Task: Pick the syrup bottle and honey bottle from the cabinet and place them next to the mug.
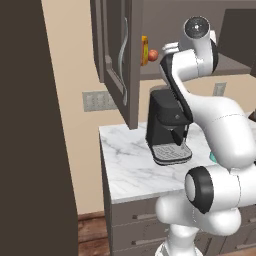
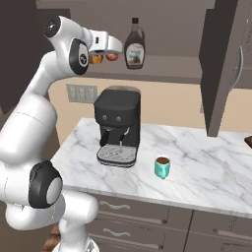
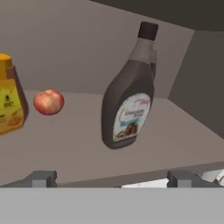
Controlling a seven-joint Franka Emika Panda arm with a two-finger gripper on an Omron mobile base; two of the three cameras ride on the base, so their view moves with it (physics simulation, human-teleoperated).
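Syrup bottle (image 3: 129, 103) straight ahead of the claw (image 3: 112, 178), standing up tall on the cabinet (image 2: 216, 59) shelf. Claw wide, holding nothing. Honey bottle (image 3: 9, 100) off to the side, past a red apple (image 3: 48, 102). Mug (image 2: 162, 167) down below.

Glossy white rounded arm (image 2: 29, 123) segments joined by dark joints.

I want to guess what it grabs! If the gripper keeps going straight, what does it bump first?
Probably the syrup bottle: it stands nearly dead ahead of the open gripper. Depth is hard to judge.
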